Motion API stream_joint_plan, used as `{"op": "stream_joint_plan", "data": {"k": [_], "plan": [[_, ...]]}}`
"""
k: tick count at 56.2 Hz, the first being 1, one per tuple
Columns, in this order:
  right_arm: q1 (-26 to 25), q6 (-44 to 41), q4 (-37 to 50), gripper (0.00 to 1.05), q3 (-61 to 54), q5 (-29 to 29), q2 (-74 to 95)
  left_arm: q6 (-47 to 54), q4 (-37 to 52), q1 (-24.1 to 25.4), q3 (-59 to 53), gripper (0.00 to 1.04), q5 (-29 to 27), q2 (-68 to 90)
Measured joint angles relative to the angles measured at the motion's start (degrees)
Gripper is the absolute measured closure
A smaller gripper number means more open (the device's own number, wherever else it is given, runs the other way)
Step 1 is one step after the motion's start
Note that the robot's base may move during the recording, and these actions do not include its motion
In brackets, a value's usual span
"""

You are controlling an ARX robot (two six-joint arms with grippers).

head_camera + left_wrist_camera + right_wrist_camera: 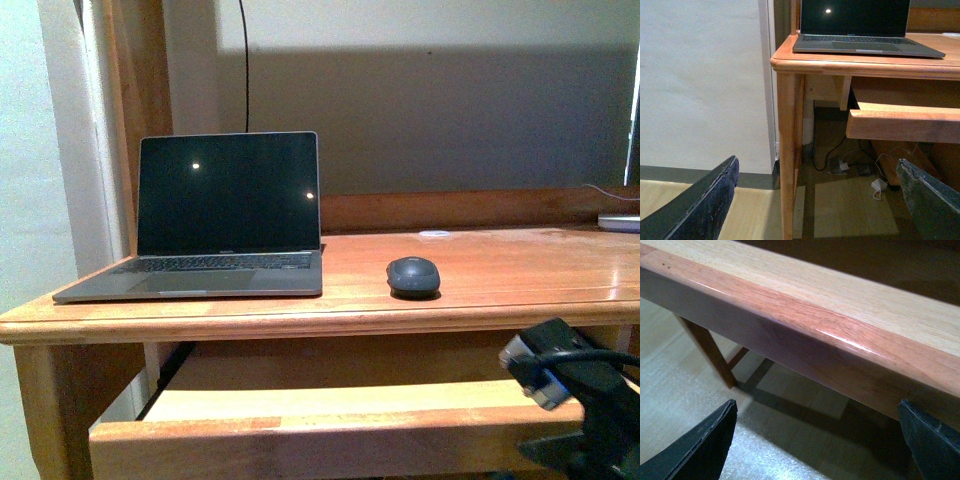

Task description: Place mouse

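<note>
The dark grey mouse [413, 275] rests on the wooden desk top [520, 270], right of the open laptop [222, 215]. My right arm shows low at the front right in the front view, below the desk by the pulled-out drawer [300, 425]. My right gripper [817, 445] is open and empty, just in front of and below the drawer's front edge [840, 347]. My left gripper [820, 200] is open and empty, at about desk-top height by the desk's left leg [790, 150]. The mouse shows in neither wrist view.
A small white disc [434, 234] lies at the back of the desk. A white object [620, 221] sits at the far right edge. Cables and adapters [850, 165] lie on the floor under the desk. A wall stands to the left.
</note>
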Motion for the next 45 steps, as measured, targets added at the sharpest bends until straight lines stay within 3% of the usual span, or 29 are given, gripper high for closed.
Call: {"op": "stream_joint_plan", "data": {"k": [5,21,36,45], "plan": [[2.2,1.5,-0.6,0.07,6.0,5.0,4.7,0.0,0.0,0.0,0.0,0.08,0.0,0.0],[5.4,4.7,-4.2,0.07,18.3,13.7,12.5,0.0,0.0,0.0,0.0,0.08,0.0,0.0],[6.1,7.2,-5.1,0.07,22.4,18.3,14.5,0.0,0.0,0.0,0.0,0.08,0.0,0.0],[5.7,8.1,-5.2,0.07,22.3,17.7,14.3,0.0,0.0,0.0,0.0,0.08,0.0,0.0]]}}
